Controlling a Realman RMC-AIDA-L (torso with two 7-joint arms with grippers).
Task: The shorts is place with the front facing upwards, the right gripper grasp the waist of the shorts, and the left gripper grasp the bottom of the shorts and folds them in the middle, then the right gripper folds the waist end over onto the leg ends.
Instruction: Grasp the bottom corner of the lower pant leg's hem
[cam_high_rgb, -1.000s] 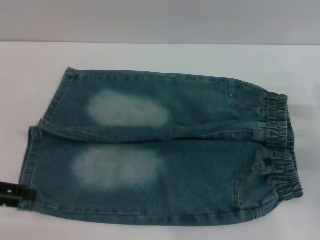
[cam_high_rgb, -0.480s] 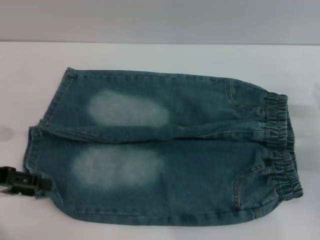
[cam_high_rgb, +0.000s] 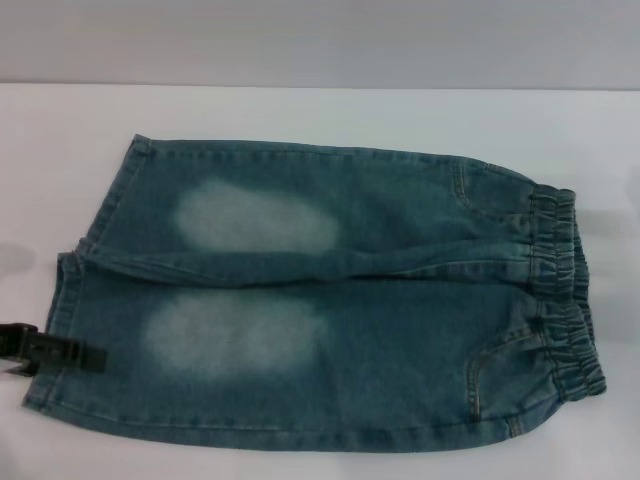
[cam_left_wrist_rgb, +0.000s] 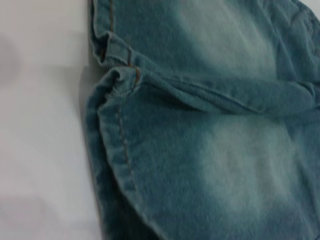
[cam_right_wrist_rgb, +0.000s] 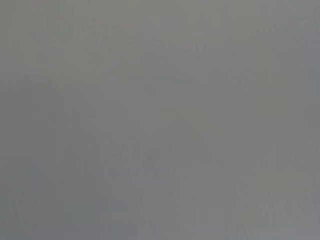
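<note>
The denim shorts (cam_high_rgb: 330, 300) lie flat on the white table (cam_high_rgb: 300, 110), front up. The gathered waist (cam_high_rgb: 565, 290) is at the right and the bottom of the shorts (cam_high_rgb: 65, 290), with its two straight leg hems, is at the left. My left gripper (cam_high_rgb: 70, 353) shows as a black claw reaching in from the left edge, over the near leg's hem. The left wrist view looks close down on the shorts (cam_left_wrist_rgb: 215, 150) and the stitched hem (cam_left_wrist_rgb: 117, 150), where the two legs meet. The right gripper is out of view, and its wrist view shows only plain grey.
Bare white table runs around the shorts, widest beyond them and at the far left (cam_high_rgb: 50, 150). A grey wall (cam_high_rgb: 320, 40) rises behind the table's far edge.
The left gripper has moved up and to the right, from beside the near leg's corner onto its hem. That corner of the hem now juts further left. The rest of the shorts has not moved.
</note>
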